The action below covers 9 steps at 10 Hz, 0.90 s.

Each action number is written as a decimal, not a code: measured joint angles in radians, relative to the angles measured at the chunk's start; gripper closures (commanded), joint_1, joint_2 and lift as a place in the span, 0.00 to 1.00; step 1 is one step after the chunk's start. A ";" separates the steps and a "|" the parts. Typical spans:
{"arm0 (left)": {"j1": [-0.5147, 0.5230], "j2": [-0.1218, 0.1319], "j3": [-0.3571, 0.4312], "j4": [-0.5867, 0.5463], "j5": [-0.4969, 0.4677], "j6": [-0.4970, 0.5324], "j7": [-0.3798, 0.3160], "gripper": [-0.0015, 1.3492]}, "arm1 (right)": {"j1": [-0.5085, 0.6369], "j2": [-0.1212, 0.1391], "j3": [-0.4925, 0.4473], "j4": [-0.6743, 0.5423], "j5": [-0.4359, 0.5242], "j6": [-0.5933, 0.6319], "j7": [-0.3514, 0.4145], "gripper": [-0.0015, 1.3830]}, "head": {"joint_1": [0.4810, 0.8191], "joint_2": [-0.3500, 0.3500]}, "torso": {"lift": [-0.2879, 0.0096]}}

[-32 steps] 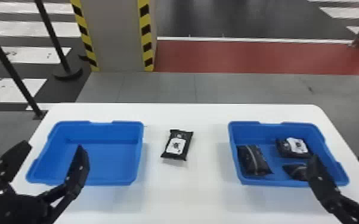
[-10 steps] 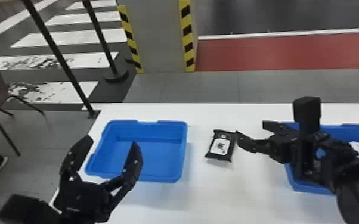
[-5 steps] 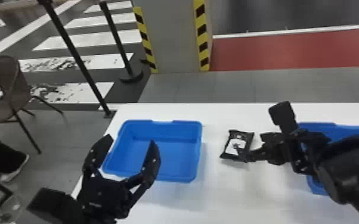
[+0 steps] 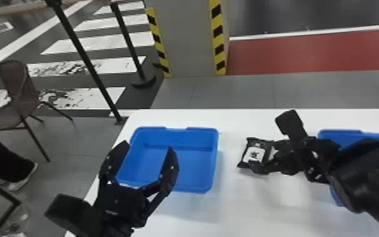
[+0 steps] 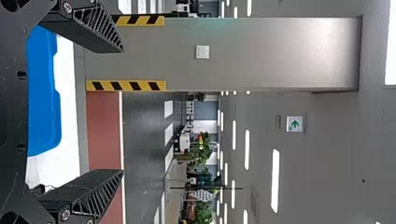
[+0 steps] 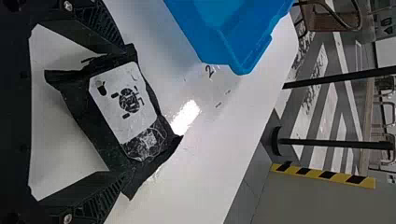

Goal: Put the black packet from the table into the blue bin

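Right of centre, the black right gripper (image 4: 267, 156) spreads open around the white-labelled black plastic packet (image 4: 253, 154); best squeeze evenly.

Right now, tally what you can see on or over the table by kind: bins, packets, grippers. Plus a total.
Blue bins: 2 (left bin, right bin)
Black packet: 1
Grippers: 2 (left gripper, right gripper)
Total: 5
The right arm hides much of the right bin, so its contents aren't counted.
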<state>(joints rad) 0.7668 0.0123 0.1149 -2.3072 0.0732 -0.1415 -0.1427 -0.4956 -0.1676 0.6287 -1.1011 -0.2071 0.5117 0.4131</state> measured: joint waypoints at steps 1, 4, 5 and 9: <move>-0.005 0.000 -0.004 0.003 0.000 -0.001 0.000 0.08 | -0.007 0.000 0.009 0.013 0.000 -0.008 -0.009 0.05 | 0.63 0.89 | 0.60; -0.038 0.001 -0.028 0.021 0.005 -0.005 0.000 0.08 | -0.048 -0.006 0.023 0.056 -0.006 -0.040 -0.017 0.04 | 0.63 0.85 | 0.60; -0.046 0.003 -0.035 0.024 0.009 -0.006 0.000 0.08 | -0.054 -0.006 0.028 0.066 -0.011 -0.044 -0.017 0.04 | 0.63 0.84 | 0.60; -0.061 0.019 -0.050 0.026 0.031 -0.013 0.000 0.08 | -0.066 -0.001 0.058 0.105 -0.055 -0.060 -0.015 0.05 | 0.63 0.85 | 0.60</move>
<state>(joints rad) 0.7060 0.0317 0.0654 -2.2810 0.1037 -0.1543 -0.1427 -0.5613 -0.1684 0.6864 -0.9965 -0.2617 0.4519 0.3979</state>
